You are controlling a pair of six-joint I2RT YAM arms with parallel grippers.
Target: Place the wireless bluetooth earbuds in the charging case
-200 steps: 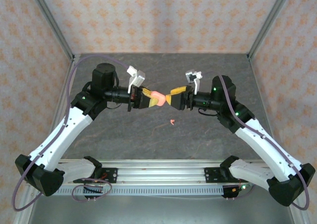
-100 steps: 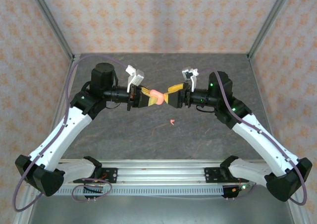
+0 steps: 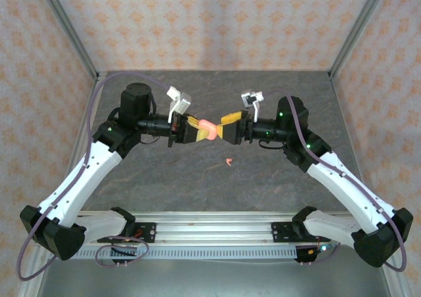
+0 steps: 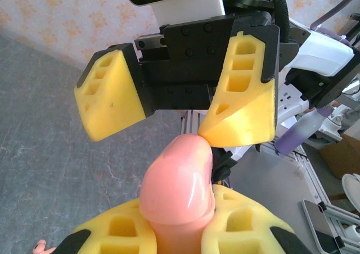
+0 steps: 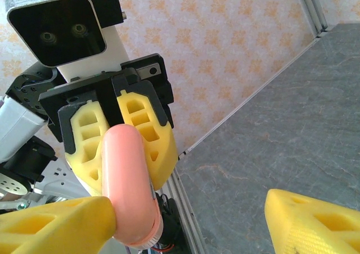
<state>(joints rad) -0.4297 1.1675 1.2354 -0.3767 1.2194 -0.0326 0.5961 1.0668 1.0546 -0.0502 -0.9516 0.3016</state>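
Gently: my left claw (image 3: pixel 199 130) clamps the pink case (image 4: pixel 177 181), right claw (image 4: pixel 169 126) wide.
Its pad (image 4: pixel 242 108) nudging could twist the case loose.

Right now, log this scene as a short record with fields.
left gripper: shut on the pink case, holding it off the table
right gripper: open, facing the left one, nothing held
contact: one of the right gripper's yellow fingers sits at the case's free end and seems to touch it
case: looks closed
pink earbud: lying loose on the table, below the grippers
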